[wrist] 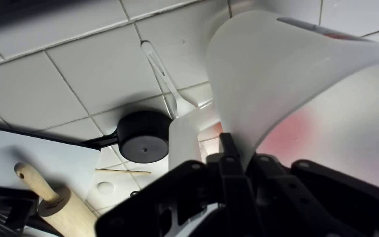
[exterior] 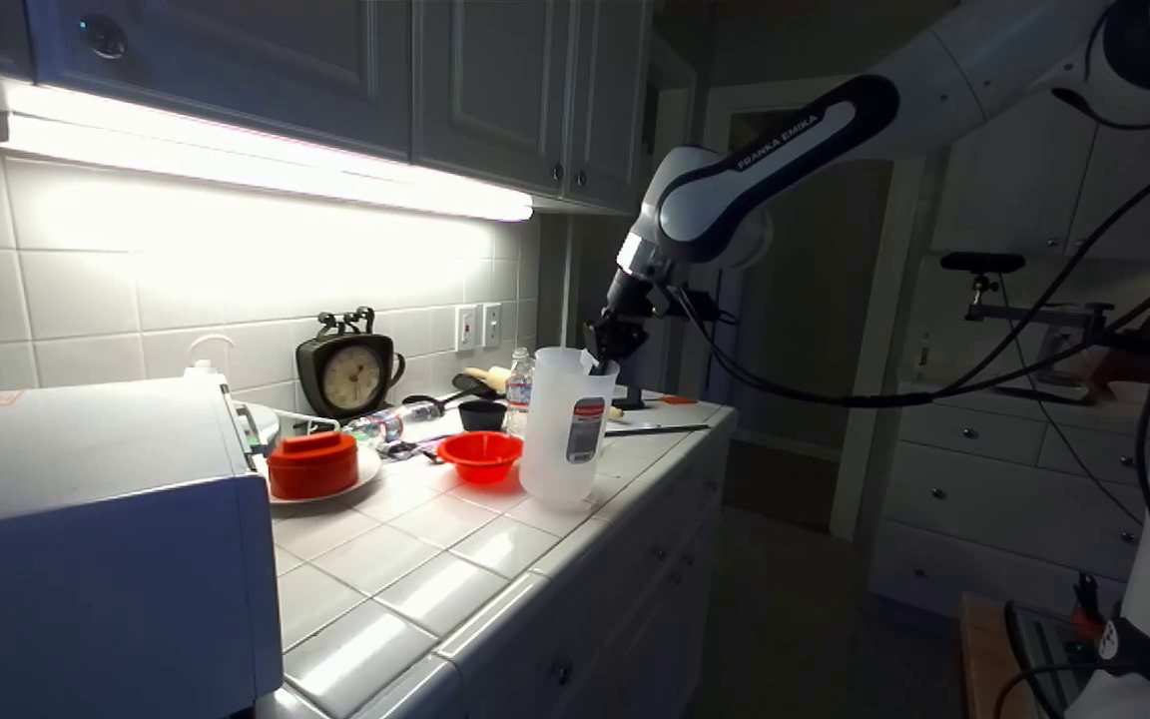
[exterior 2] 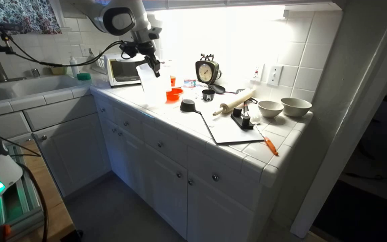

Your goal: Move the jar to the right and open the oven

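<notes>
While jaws grip jar (exterior: 547, 439), red bowl (exterior: 480, 467) sits alongside.

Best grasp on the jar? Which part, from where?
I'd pinch the rim of the jar, coming down from above, one finger inside and one outside. Its mouth is open and faces roughly up, the wall looks thin, and the smooth round body is probably too wide to span. That's about where the gripper has it now.
</notes>
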